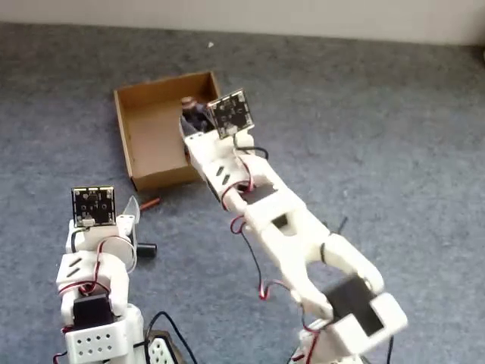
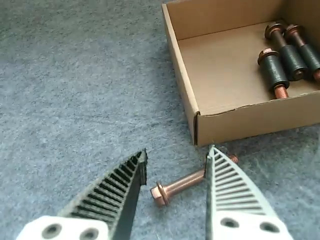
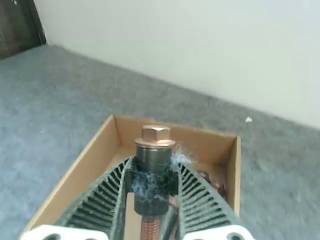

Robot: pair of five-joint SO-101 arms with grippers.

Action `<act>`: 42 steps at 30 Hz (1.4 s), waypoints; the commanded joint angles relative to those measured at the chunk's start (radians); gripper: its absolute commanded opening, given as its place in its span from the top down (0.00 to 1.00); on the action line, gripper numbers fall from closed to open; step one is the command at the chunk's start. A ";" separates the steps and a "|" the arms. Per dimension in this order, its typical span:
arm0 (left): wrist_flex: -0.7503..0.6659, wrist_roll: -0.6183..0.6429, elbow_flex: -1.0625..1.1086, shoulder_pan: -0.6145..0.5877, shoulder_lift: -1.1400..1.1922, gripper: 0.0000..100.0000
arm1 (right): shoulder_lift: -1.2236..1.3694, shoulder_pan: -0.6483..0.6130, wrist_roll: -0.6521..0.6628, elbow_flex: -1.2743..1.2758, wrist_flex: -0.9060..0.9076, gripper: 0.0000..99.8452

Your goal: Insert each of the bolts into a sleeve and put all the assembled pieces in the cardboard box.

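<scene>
Right gripper (image 3: 151, 165) clamps a sleeved bolt (image 3: 155, 137), cardboard box (image 3: 100, 150) beneath it; left gripper (image 2: 178, 151) stands spread, bare bolt (image 2: 180, 184) between its fingers.

Left gripper (image 2: 178, 151) is hanging just over the grey carpet (image 2: 75, 90) with its jaws spread wide, and a bare copper bolt (image 2: 181, 184) is lying flat between the tips, one end tucked behind the pale finger (image 2: 231, 195). Just beyond, the cardboard box (image 2: 240, 122) is sitting open, holding three sleeved bolts (image 2: 274, 70) lying side by side.
</scene>
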 commanded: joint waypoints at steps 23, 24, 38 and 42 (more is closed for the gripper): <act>-0.020 -0.011 0.007 -0.018 -0.008 0.80 | -0.024 -0.015 -0.288 -0.265 0.475 0.83; -0.020 -0.011 0.005 -0.019 -0.008 0.80 | -0.054 -0.015 -0.287 -0.239 0.489 0.83; -0.021 0.000 -0.053 -0.252 -0.008 0.80 | -0.371 -0.038 -0.287 0.111 0.529 0.83; -0.023 0.101 -0.065 -0.364 -0.008 0.80 | -0.464 -0.131 -0.287 0.200 0.542 0.83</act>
